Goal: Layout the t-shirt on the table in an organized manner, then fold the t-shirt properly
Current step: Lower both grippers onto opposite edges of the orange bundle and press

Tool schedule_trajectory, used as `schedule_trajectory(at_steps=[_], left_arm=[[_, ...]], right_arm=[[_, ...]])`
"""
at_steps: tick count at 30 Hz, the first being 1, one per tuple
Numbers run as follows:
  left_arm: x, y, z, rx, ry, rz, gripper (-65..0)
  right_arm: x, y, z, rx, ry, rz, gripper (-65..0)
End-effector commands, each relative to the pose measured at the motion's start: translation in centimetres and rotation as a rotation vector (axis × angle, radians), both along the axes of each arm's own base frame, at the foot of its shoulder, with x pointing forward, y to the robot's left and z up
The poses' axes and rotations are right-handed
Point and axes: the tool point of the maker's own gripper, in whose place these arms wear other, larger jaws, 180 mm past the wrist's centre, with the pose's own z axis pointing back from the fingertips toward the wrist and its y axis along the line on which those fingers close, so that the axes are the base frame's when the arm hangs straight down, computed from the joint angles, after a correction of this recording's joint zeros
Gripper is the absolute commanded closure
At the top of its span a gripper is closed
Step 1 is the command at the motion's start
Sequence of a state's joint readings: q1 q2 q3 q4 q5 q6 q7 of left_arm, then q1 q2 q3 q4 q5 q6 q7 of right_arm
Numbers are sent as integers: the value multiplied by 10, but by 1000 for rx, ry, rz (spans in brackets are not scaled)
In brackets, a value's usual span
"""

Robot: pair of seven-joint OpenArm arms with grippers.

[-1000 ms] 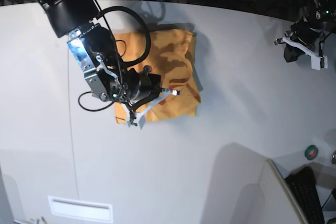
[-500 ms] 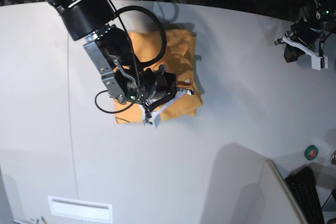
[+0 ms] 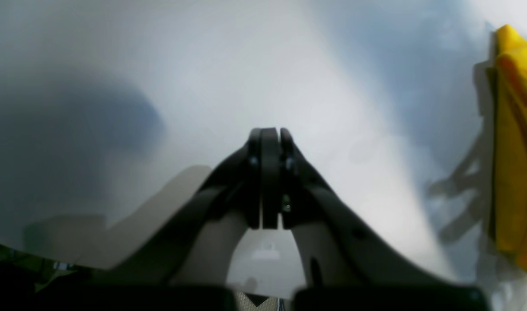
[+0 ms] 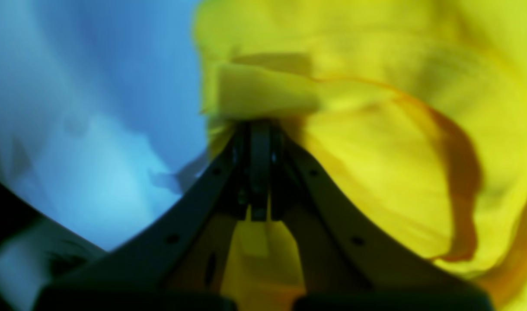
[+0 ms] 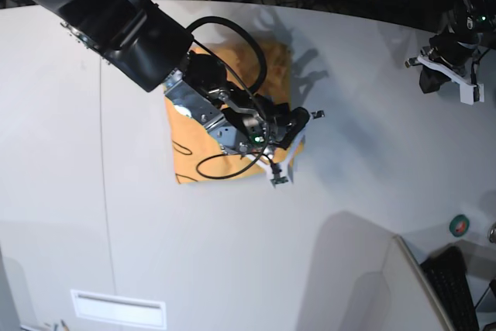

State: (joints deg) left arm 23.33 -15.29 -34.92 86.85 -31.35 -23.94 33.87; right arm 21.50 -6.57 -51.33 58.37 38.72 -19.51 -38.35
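Observation:
The orange t-shirt point(image 5: 186, 164) lies bunched on the white table point(image 5: 372, 191), mostly hidden under my right arm. My right gripper point(image 5: 298, 143) is at the shirt's right edge. In the right wrist view the gripper point(image 4: 259, 125) is shut on a fold of the t-shirt point(image 4: 375, 164), with a dark curved marking to its right. My left gripper point(image 5: 449, 71) is far off at the table's back right. In the left wrist view it point(image 3: 269, 134) is shut and empty above bare table point(image 3: 289, 65), and the shirt's edge point(image 3: 514, 151) shows at the far right.
A thin dark seam point(image 5: 105, 191) runs down the table's left side. A recessed slot point(image 5: 118, 309) sits at the front left. A keyboard point(image 5: 453, 284) and a small round green item point(image 5: 459, 225) lie past the front right corner. Cables crowd the dark back edge.
My right arm has swept to the right across the shirt, its gripper going from the shirt's front middle to its right edge with fabric in it. The left arm has not moved.

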Motion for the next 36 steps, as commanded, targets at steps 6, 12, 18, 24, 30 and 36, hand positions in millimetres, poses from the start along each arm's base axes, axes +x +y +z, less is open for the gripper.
schedule_trajectory(at_steps=[6,12,18,24,30,36], left_arm=[[22,1,13,2,-65,-4,0],[59,-61,8,-77,-97,-142,0],[85,-128,6,-182,-124,-234,-296],[110,-162,17,-255,-153,-249,-561],[125,-191,9,-351,-144,-232,-561],[122,-201,-16,-411,-80,-204,-517]], right_arm=[[3,15,54,133,-45,26,0],[14,-38,95,249,-104,-115,0],[25,-108,103,217,-174,-229,0],[17,-139,86,163,-155,-269,0],[11,-140,81,155,-142,-269,0],[12,-146,79,141,-143,-269,0]])
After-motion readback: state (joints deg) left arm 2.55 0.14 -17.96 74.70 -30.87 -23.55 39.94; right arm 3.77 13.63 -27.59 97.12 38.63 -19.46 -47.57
